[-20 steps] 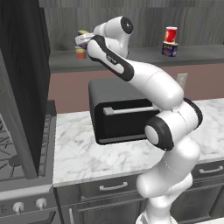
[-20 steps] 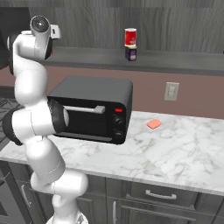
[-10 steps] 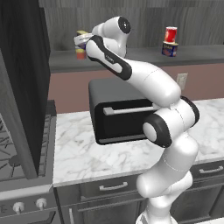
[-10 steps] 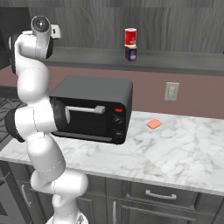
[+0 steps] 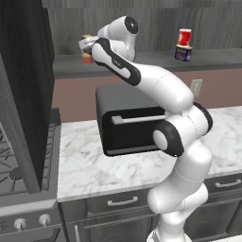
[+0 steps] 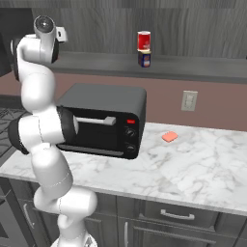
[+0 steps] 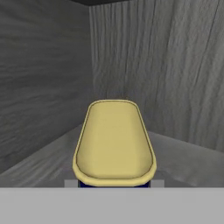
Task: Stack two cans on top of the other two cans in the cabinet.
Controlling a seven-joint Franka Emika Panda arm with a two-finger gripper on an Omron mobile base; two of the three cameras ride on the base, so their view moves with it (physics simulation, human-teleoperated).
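Gripper (image 5: 86, 47) clenched on the yellow-topped blue can (image 7: 114, 142), held upright at the cabinet's (image 5: 142, 64) far left, directly above the short orange-red can (image 5: 87, 58). Red can (image 5: 185, 37) already stacked on another blue can (image 5: 182, 52), far right.

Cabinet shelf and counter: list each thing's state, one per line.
Red can: upright, stacked on a blue can.
Yellow-topped can: close under the hand camera.
Orange-red can: upright on the shelf.
Oven: door closed.
Gripper: jaws shut.
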